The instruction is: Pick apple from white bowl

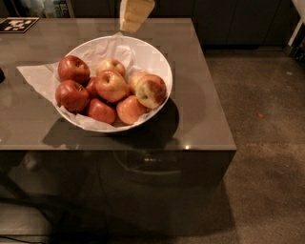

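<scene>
The white bowl stands on a grey-brown table, lined with crumpled white paper and holding several apples. The apple, large and yellow-green with a red blush and a darker brownish-red patch, lies at the right side of the pile against the bowl's rim. A yellow-red apple sits in the middle and dark red apples lie at the left. My gripper, a pale cream shape cut off by the top edge, hangs above the bowl's far rim, up and to the left of the apple and clear of the fruit.
The white paper sticks out of the bowl to the left onto the table. A black-and-white marker tag lies at the far left corner. The table's right and front edges drop to a speckled floor. Dark cabinets stand behind.
</scene>
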`<state>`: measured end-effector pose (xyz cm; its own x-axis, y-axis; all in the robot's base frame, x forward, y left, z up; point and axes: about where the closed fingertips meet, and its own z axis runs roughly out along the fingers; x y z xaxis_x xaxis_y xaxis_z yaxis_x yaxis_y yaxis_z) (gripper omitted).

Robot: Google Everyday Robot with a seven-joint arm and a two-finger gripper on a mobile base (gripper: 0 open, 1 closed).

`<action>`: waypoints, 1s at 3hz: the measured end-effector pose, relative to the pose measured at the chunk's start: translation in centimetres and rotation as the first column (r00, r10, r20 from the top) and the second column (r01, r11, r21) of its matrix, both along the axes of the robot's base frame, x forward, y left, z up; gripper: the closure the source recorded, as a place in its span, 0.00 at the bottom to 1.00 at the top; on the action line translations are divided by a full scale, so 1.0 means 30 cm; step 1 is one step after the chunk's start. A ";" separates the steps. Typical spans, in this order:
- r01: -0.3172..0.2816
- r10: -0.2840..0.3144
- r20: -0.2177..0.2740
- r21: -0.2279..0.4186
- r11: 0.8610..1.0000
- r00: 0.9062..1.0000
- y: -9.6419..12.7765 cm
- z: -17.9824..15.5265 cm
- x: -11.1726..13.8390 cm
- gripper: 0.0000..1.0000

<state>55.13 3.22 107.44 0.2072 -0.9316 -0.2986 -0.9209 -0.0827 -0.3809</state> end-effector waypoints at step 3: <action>0.000 0.000 0.000 0.000 1.000 1.000 0.000 0.000 0.000 0.00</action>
<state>55.13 3.22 107.44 0.2067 -0.9317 -0.2986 -0.9211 -0.0824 -0.3806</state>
